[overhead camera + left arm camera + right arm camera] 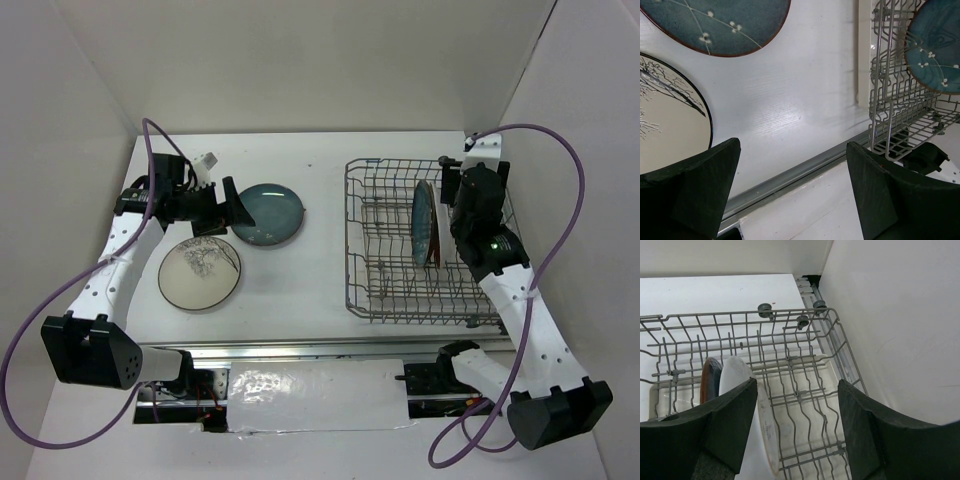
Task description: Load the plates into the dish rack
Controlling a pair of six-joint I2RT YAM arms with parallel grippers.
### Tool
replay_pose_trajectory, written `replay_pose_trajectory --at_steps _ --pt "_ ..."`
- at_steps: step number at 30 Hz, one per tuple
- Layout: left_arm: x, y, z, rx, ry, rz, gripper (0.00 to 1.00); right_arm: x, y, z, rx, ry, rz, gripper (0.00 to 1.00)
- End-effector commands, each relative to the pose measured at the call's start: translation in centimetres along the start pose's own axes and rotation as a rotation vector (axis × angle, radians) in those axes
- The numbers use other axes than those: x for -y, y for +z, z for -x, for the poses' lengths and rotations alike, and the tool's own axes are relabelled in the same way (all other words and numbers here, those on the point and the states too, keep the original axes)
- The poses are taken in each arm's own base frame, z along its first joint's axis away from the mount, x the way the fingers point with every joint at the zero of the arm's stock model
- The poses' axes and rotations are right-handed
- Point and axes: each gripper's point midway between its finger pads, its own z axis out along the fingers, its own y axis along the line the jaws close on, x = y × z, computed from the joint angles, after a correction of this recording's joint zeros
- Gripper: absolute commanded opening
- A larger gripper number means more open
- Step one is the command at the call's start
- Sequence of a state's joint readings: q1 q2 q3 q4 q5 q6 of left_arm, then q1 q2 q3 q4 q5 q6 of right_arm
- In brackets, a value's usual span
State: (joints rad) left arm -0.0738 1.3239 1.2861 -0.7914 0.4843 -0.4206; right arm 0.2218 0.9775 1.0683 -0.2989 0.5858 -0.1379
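The grey wire dish rack (390, 290) stands on the right. A teal-blue plate (423, 222) stands on edge in it, with a second plate with a reddish rim (437, 245) right beside it. In the right wrist view that second plate shows a white back (747, 405), next to the dark-rimmed plate (710, 382). My right gripper (455, 190) hangs open and empty over the rack (790, 340), just right of the plates. A second teal-blue plate (268, 213) and the cream branch plate (200, 272) lie flat on the table. My left gripper (232, 205) is open and empty at the teal plate's left edge.
White walls close in the table at the back and both sides. The right wall runs close along the rack (900, 115). A metal rail (790, 172) runs along the table's near edge. In the left wrist view the flat teal plate (715, 25) and the cream plate (665, 120) lie ahead.
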Motion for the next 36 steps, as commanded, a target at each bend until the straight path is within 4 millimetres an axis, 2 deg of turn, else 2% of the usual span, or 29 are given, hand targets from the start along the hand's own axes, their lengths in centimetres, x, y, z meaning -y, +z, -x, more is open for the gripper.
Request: replay_pose_trajectory --at_steps 1,8,13,20,28,36 --pt "0.7 -0.8 0.4 0.023 0.032 -0.020 0.99 0.2 -0.4 1.3 0.050 0.060 0.004 0.74" --pt "0.7 -0.7 0.3 0.015 0.032 -0.021 0.99 0.5 -1.5 2.1 0.065 0.100 0.047 0.75" --pt "0.7 -0.7 0.2 0.016 0.033 -0.022 0.99 -0.1 -2.1 0.5 0.020 0.118 0.087 0.76" --pt "0.7 -0.5 0.0 0.013 0.031 -0.033 0.99 -1.9 -3.0 -1.7 -0.055 0.156 0.202 0.78" --pt "0.7 -0.7 0.1 0.021 0.038 -0.026 0.99 -1.9 -3.5 -4.3 -0.105 0.174 0.205 0.79" --pt "0.7 -0.3 0.0 0.012 0.038 -0.035 0.99 -1.8 -3.4 -5.4 -0.132 0.165 0.192 0.79"
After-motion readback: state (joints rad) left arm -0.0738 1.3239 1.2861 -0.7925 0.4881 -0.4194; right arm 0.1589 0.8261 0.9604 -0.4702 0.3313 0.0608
